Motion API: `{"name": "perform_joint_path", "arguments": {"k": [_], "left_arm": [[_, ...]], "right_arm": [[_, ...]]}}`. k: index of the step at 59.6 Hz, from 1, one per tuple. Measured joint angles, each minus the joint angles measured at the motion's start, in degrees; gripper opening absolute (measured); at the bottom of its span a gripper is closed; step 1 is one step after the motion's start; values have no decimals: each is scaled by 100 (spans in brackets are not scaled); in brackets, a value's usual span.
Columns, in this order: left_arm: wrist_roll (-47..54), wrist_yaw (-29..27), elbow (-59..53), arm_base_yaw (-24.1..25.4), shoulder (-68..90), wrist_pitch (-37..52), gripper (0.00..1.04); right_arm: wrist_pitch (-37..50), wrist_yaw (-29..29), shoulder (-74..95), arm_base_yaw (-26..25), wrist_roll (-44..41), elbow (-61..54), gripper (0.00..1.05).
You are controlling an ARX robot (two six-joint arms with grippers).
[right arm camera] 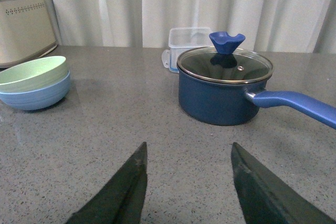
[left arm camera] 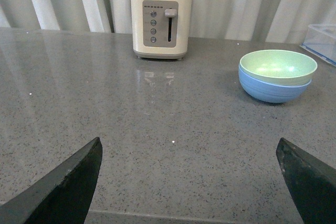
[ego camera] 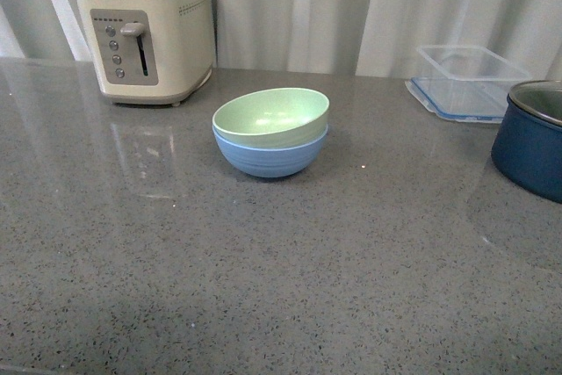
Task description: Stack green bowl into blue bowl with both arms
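Observation:
The green bowl (ego camera: 272, 116) sits nested inside the blue bowl (ego camera: 270, 156) at the middle of the grey counter, slightly tilted. The stack also shows in the left wrist view, green bowl (left arm camera: 277, 66) in blue bowl (left arm camera: 272, 89), and in the right wrist view, green bowl (right arm camera: 31, 73) in blue bowl (right arm camera: 35, 96). Neither arm shows in the front view. My left gripper (left arm camera: 188, 148) is open and empty, low over the counter, well short of the bowls. My right gripper (right arm camera: 189, 153) is open and empty, facing the navy pot, with the bowls off to one side.
A cream toaster (ego camera: 147, 37) stands at the back left. A clear plastic container (ego camera: 465, 81) with a blue-edged lid is at the back right. A dark navy pot (ego camera: 534, 138) with glass lid (right arm camera: 224, 64) and long blue handle (right arm camera: 294, 103) stands at the right.

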Motion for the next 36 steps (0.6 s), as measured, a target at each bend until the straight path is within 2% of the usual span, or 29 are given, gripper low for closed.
{"name": "perform_joint_path", "arguments": {"k": [17,36], "left_arm": [[0,0,0,0,0,0,98],[0,0,0,0,0,0,98]], "right_arm": [[0,0,0,0,0,0,96],[0,0,0,0,2,0,95]]}}
